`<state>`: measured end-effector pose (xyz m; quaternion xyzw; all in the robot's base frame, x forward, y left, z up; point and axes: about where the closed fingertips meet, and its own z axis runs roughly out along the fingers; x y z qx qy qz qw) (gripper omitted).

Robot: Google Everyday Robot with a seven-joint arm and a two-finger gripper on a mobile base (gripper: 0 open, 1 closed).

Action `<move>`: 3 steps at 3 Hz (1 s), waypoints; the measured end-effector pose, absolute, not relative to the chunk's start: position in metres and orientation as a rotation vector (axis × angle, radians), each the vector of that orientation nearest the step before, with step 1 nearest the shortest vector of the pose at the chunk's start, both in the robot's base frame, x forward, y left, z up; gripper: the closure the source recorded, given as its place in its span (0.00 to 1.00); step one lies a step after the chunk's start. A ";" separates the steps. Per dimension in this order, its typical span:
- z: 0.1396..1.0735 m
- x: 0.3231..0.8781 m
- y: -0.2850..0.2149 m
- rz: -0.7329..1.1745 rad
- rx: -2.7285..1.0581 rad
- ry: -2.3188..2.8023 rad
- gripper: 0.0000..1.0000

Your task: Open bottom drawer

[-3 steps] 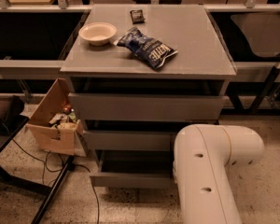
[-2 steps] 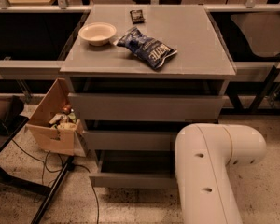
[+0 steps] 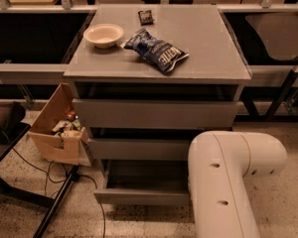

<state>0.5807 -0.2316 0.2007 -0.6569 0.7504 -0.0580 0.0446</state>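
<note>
The grey cabinet (image 3: pixel 208 48) has three handleless drawers. The bottom drawer (image 3: pixel 139 197) stands pulled out toward me, and its shallow grey tray (image 3: pixel 144 175) shows behind the flat front. The mid-sized drawer front (image 3: pixel 139 148) and the taller top drawer front (image 3: pixel 154 114) sit further back. My white arm (image 3: pixel 228 172) fills the lower right and covers the bottom drawer's right end. My gripper is not in view; it is hidden behind or below the arm.
On the cabinet top lie a cream bowl (image 3: pixel 103 35), a blue chip bag (image 3: pixel 156 50) and a small dark packet (image 3: pixel 146 17). An open cardboard box (image 3: pixel 57 133) of items stands left of the drawers. A black stand leg (image 3: pixel 54 207) and cables cross the floor at lower left.
The bottom drawer front has come a little further out toward me. The arm's elbow has shifted slightly to the right.
</note>
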 end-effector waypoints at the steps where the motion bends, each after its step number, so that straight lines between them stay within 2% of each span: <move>1: 0.201 0.581 -0.232 -0.177 -2.007 2.293 0.51; 3: 0.201 0.581 -0.232 -0.177 -2.007 2.293 0.04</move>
